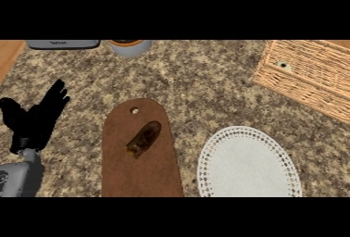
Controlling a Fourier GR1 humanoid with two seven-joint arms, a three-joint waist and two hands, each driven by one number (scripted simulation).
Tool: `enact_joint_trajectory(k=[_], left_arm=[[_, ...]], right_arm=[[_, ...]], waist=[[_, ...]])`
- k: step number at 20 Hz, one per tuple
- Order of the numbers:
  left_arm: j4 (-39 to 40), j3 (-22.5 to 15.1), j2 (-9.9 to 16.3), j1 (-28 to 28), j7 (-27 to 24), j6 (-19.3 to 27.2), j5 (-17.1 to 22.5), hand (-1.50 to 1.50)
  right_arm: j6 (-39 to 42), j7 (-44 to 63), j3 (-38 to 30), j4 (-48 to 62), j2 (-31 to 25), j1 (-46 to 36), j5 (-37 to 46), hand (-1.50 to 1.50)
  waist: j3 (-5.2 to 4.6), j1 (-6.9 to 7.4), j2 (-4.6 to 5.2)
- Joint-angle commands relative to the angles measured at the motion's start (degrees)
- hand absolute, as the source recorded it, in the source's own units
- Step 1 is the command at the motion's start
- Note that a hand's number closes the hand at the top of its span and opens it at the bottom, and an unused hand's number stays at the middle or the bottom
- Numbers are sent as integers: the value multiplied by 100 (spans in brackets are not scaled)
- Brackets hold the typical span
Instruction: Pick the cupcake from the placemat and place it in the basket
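Note:
The white lacy placemat (249, 164) lies at the lower right of the counter, and nothing sits on it. A woven wicker basket (314, 81) stands at the upper right. Inside it, near its left corner, rests a small pale round thing with a dark centre (283, 65), which looks like the cupcake seen from above. My left hand (37, 118) rests at the far left, open with its fingers pointing up and nothing in it. My right hand does not show.
A brown cutting board (140, 173) lies left of the placemat, with a dark brown elongated pastry (143, 139) on it. At the back edge are a grey appliance (63, 44) and a grey cup with orange contents (130, 46).

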Motion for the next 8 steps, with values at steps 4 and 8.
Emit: enact_joint_trajectory(k=[4,8], left_arm=[[168,83,22,34,-249,-54,-55,0],[-26,71,-16,33,-26,-2,-20,0]], right_arm=[[1719,-99,-714,-716,-512,1579,-1207,-150],[2883,-575,-1425,-392,-1082,2472,-1863,-150]], waist=[[-1,8,8],[7,-28,10]])
